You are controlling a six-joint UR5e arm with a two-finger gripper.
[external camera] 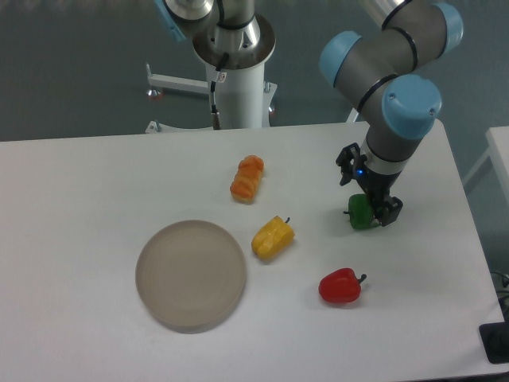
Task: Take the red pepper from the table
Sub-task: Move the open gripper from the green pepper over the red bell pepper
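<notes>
White tabletop [79, 183] with rounded corners, viewed from above and in front by the fixed camera. Red pepper [339, 286], glossy, lying on its side near the front right part of the table with its short dark stem pointing to the right; nothing touches it, and it sits well apart from the arm's tool. Gripper [372, 208] of the UR5e arm, positioned behind the red pepper and raised well above the table surface; dark fingers overlap the green pepper's right side and top in the view, but the gripper is open and well above it, so the fingers are neither clamped on it nor placed around it. Yellow pepper [273, 237], lying on its side near the table centre, to the left of the red pepper and slightly behind it. Orange pepper [248, 178], elongated and lumpy, lying farther back and just left of the yellow one. Round greyish plate [191, 274], shallow and matte, resting on the front left-centre of the table, its rim near but not touching the yellow pepper. Arm base column [238, 76], white, rising behind the far table edge.
</notes>
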